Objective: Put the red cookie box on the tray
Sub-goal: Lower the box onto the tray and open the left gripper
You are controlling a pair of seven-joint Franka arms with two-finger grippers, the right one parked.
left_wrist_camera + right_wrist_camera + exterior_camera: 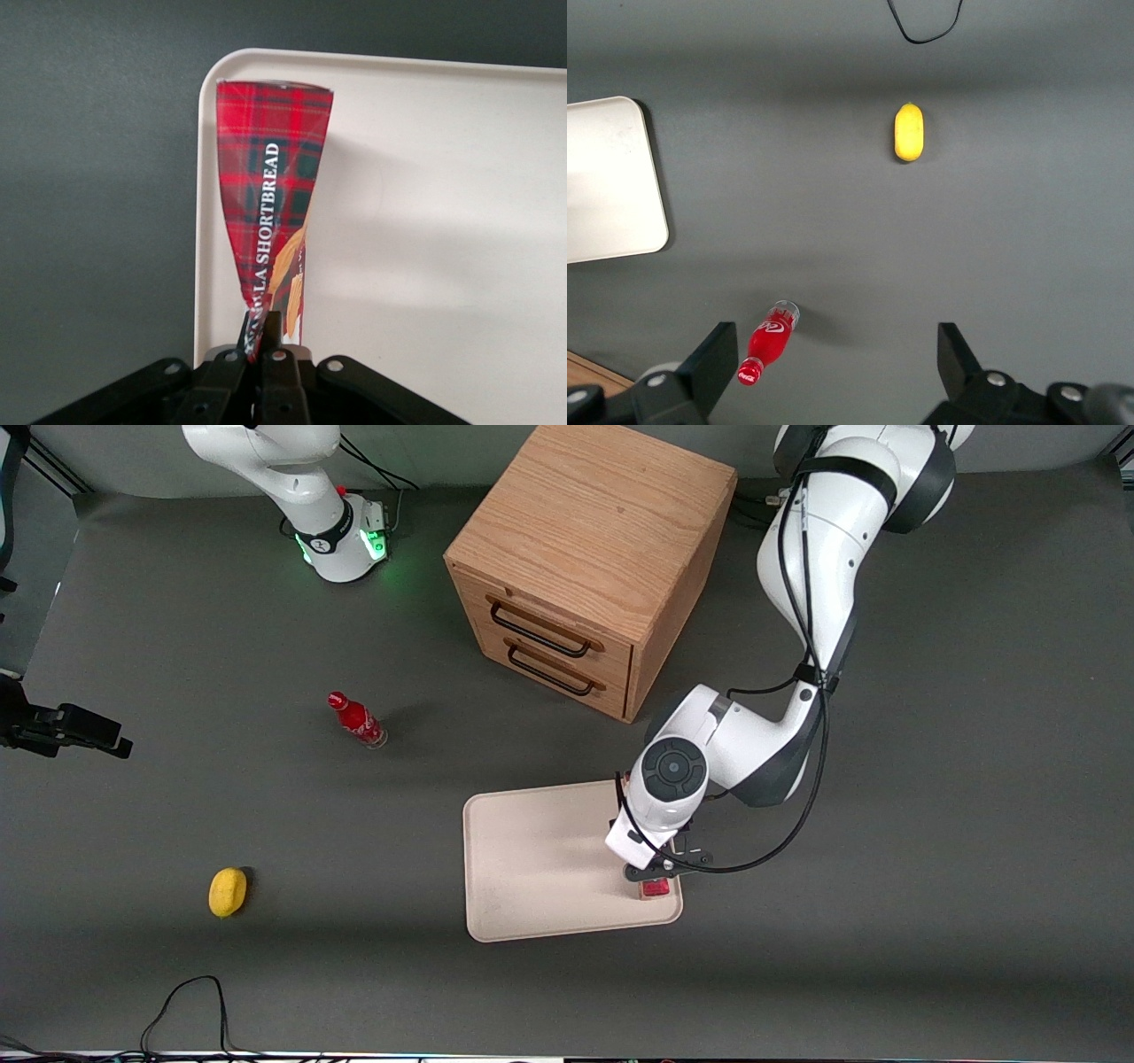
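Note:
My left gripper (654, 877) hangs over the tray's (532, 859) corner that is nearest the front camera on the working arm's side. It is shut on the upper edge of the red cookie box (655, 887), of which only a small red piece shows under the wrist in the front view. In the left wrist view the tartan box (270, 195) reaches down from the closed gripper (262, 341) toward the pale tray (443, 221), close to its rim and rounded corner. I cannot tell whether the box's lower end touches the tray.
A wooden two-drawer cabinet (594, 558) stands farther from the front camera than the tray. A small red soda bottle (357, 721) and a yellow lemon (228, 892) lie toward the parked arm's end. A black cable (190, 1001) loops at the table's near edge.

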